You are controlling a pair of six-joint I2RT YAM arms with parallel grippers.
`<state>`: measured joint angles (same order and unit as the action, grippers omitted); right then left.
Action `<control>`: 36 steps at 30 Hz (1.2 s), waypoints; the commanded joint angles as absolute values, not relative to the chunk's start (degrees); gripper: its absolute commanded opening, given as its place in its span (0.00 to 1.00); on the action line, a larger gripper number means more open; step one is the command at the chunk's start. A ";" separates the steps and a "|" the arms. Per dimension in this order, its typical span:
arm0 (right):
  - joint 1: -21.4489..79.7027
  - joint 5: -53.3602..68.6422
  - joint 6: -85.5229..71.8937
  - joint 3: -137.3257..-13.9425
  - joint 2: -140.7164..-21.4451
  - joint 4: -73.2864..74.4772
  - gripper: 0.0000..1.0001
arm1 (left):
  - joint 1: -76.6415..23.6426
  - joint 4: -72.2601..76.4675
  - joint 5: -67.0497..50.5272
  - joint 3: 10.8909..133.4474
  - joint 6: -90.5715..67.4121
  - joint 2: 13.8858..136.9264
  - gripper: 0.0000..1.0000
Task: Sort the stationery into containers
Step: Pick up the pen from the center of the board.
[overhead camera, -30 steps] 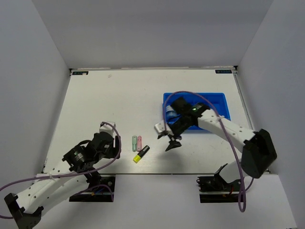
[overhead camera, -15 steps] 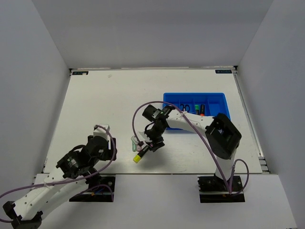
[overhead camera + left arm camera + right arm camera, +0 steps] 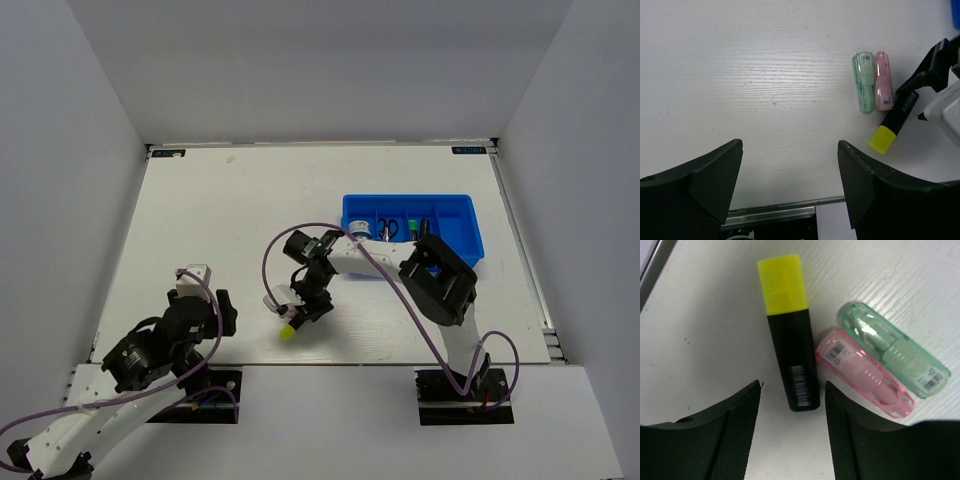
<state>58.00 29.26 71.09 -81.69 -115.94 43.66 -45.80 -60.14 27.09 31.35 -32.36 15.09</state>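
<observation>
The yellow highlighter (image 3: 790, 330), black-bodied, lies on the table with the pink highlighter (image 3: 862, 372) and the pale green highlighter (image 3: 892, 357) side by side next to it. My right gripper (image 3: 792, 388) is open, low over them, its fingers either side of the black body's end without touching. In the top view the right gripper (image 3: 301, 303) partly hides the pink and pale green ones; the yellow cap (image 3: 288, 331) shows. My left gripper (image 3: 790, 145) is open and empty, back at the near left (image 3: 222, 312). The blue tray (image 3: 462, 212) holds scissors (image 3: 389, 228), the roll (image 3: 358, 232) and two highlighters.
The table's near edge, with a metal rail (image 3: 770, 212), runs just below the left gripper. In the left wrist view the three highlighters (image 3: 875, 82) lie to the right, with the right gripper (image 3: 935, 70) over them. The tray sits at the back right.
My right arm has swung from the tray leftwards and come down over the three highlighters. My left arm has moved only slightly at the near left.
</observation>
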 commanded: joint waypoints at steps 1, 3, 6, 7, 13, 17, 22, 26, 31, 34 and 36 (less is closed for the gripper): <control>59.15 26.73 68.83 -82.27 -117.07 41.49 0.56 | -45.53 -61.26 29.88 30.85 -33.57 13.62 0.87; 59.67 24.97 67.51 -80.34 -116.29 39.13 0.54 | -45.35 -61.52 30.23 31.02 -33.92 12.83 0.87; 60.73 20.93 65.66 -78.14 -116.98 35.96 0.47 | -45.44 -61.61 30.32 31.02 -34.10 12.22 0.87; 61.17 19.00 64.87 -77.79 -117.16 35.43 0.46 | -45.35 -61.61 30.32 31.03 -34.19 12.04 0.87; 62.31 13.55 60.12 -70.43 -115.41 29.54 0.28 | -45.44 -61.79 30.24 30.94 -34.28 11.25 0.87; 62.84 10.12 56.70 -65.84 -112.42 24.79 0.17 | -45.35 -61.61 30.32 30.85 -34.37 10.81 0.87; 62.75 11.69 55.99 -61.71 -106.01 27.24 0.03 | -45.44 -61.61 29.89 30.85 -34.10 10.90 0.87; 62.14 14.15 55.46 -59.24 -98.28 31.01 0.00 | -45.35 -60.65 28.83 30.67 -33.49 11.51 0.87; 61.96 10.91 51.70 -59.15 -86.23 34.18 0.00 | -45.53 -59.24 26.46 30.59 -31.91 14.84 0.87; 60.73 3.27 47.48 -58.80 -81.75 32.45 0.00 | -45.18 -57.49 24.45 30.67 -31.11 18.70 0.87; 58.89 -1.73 45.27 -57.93 -78.14 31.29 0.00 | -45.18 -56.69 23.12 30.76 -30.41 20.03 0.87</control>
<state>60.80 6.98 50.13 -57.91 -81.45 31.90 -45.58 -59.22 26.04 31.11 -31.94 17.67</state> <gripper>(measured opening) 0.317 0.867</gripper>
